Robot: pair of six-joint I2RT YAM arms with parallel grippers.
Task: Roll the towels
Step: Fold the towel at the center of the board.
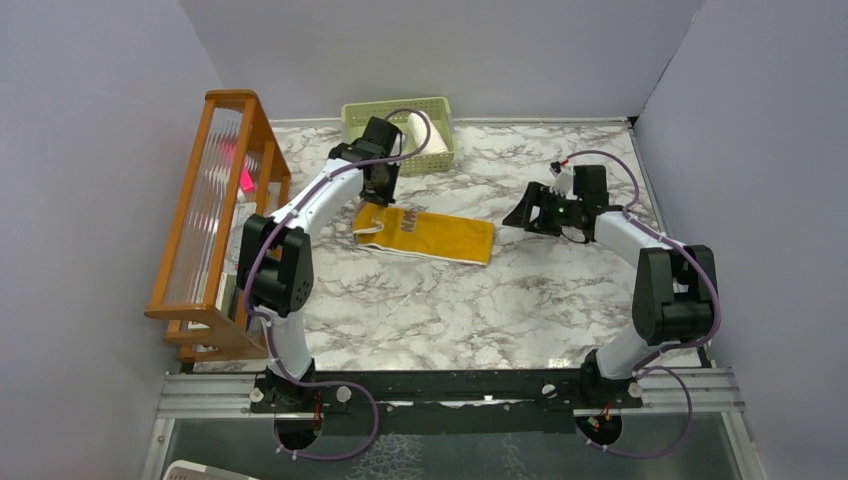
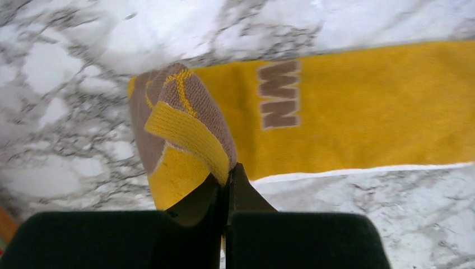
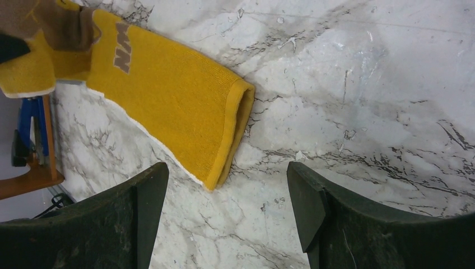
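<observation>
The mustard-yellow towel (image 1: 430,234) lies as a long strip on the marble table, folded double. My left gripper (image 1: 378,186) is shut on its left end and lifts that end, which curls over with its brownish underside (image 2: 168,106) showing. The towel's brown lettering (image 2: 279,94) faces up. My right gripper (image 1: 527,213) is open and empty, hovering just right of the towel's right end (image 3: 232,131). The cream-white towel (image 1: 425,131) is rolled and stands in the pale green basket (image 1: 372,118) at the back.
A wooden rack (image 1: 215,215) with a ribbed clear panel stands along the left wall. Grey walls close the table on three sides. Bare marble (image 1: 450,300) lies in front of the towel.
</observation>
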